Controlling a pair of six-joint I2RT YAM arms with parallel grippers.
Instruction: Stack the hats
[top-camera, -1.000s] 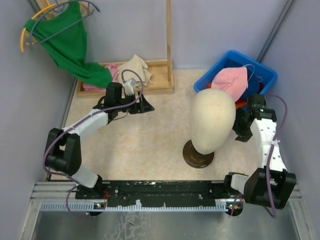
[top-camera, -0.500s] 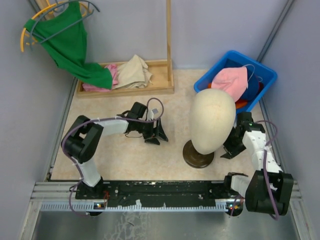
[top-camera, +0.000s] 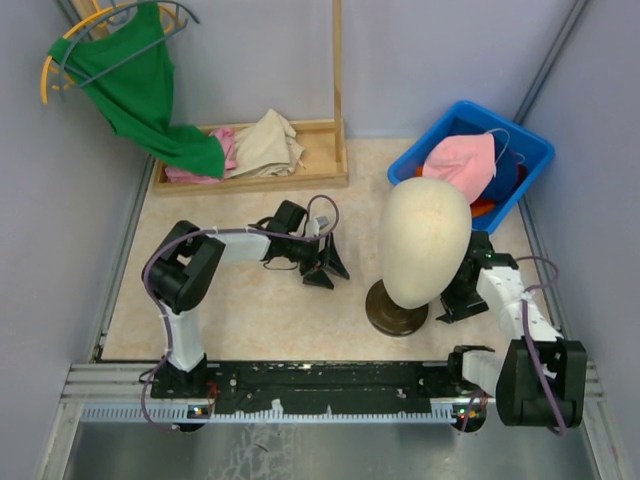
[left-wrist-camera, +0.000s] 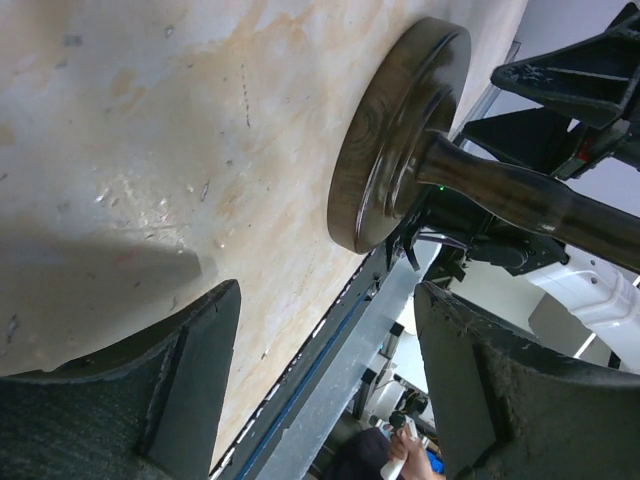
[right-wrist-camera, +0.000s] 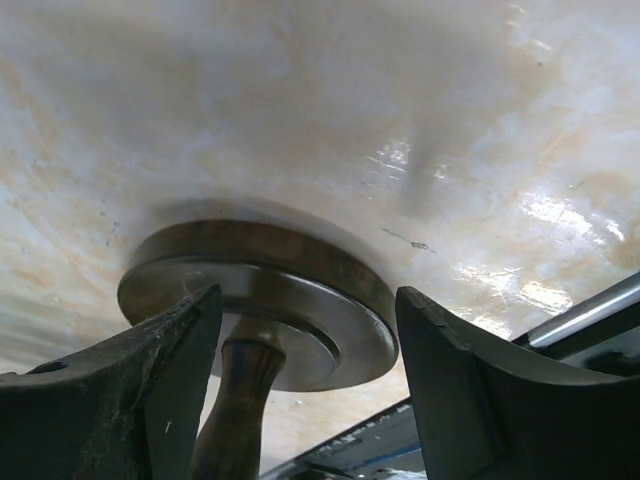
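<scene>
The hats lie in a blue bin at the back right: a pink hat on top, a navy blue one and an orange one showing under it. A red hat or beanie shows. A bare cream mannequin head stands on a dark wooden base. My left gripper is open and empty, low over the floor left of the base. My right gripper is open and empty, just right of the base. The grippers also show in the wrist views, left and right.
A wooden tray at the back holds beige and pink cloths. A green garment hangs on a hanger at the back left. A wooden post rises from the tray. Grey walls close both sides.
My left arm swung from the back tray down and right toward the mannequin stand. My right gripper moved nearer and lower, beside the stand's base.
</scene>
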